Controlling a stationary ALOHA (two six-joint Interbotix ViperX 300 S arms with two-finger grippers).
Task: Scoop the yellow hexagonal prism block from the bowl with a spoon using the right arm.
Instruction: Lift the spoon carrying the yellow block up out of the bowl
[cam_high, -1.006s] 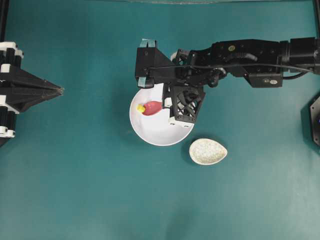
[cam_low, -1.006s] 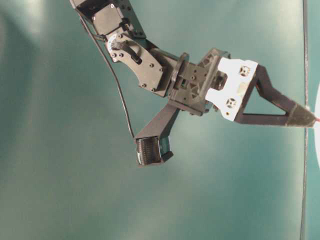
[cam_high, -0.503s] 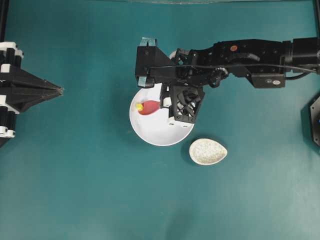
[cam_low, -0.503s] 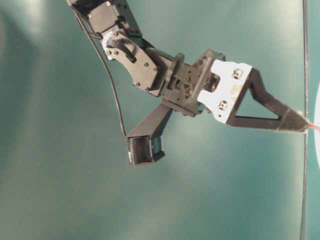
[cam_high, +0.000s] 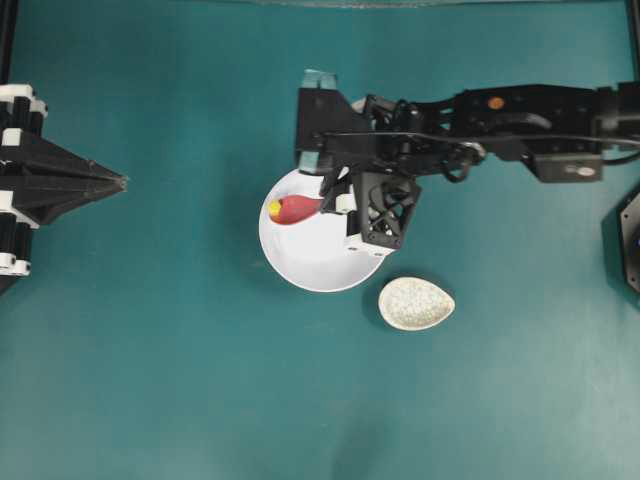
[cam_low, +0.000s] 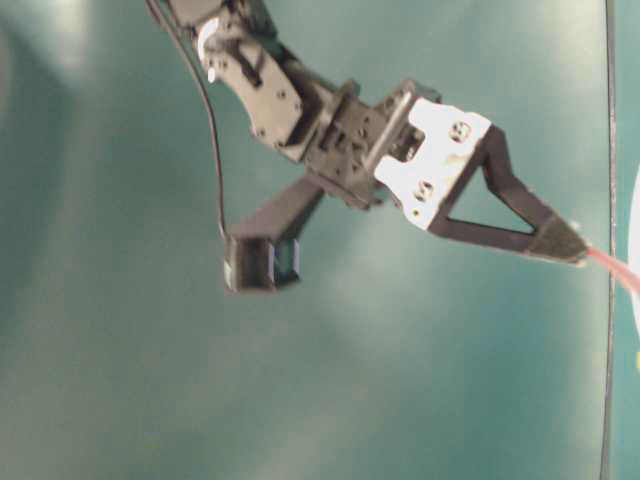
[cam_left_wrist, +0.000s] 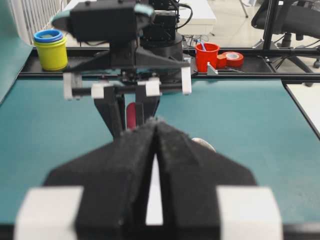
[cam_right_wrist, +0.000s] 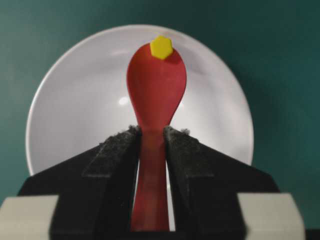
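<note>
My right tool (cam_right_wrist: 152, 137) is clamped on the handle of the spoon (cam_right_wrist: 155, 95), one padded finger pressed to each side of it, so the jaws stand narrow around the handle. The spoon's long axis runs straight out ahead of my fingertips, scoop leading and hollow side up. In the overhead view that puts the spoon (cam_high: 296, 209) lying left to right, handle at my right tool (cam_high: 335, 203) and scoop toward the left.

The yellow hexagonal prism block (cam_right_wrist: 161, 47) sits at the far tip of the scoop, the point farthest from my fingers, with a six-sided face turned up. Whether it rests fully in the scoop or against its front lip I cannot tell. From overhead the block (cam_high: 274, 208) shows at the spoon's left end.

The bowl (cam_right_wrist: 75, 100) lies directly beneath and ahead of my right tool, round and white. The spoon's scoop and the block are over its inside (cam_high: 300, 265), toward the rim farthest from my tool.

A small speckled dish (cam_high: 416, 303) sits on the teal surface (cam_high: 200, 380) just beside the bowl, behind and to one side of my right tool.

My left tool (cam_left_wrist: 156, 131) is well away from the bowl, its fingers pressed together with nothing between them.
</note>
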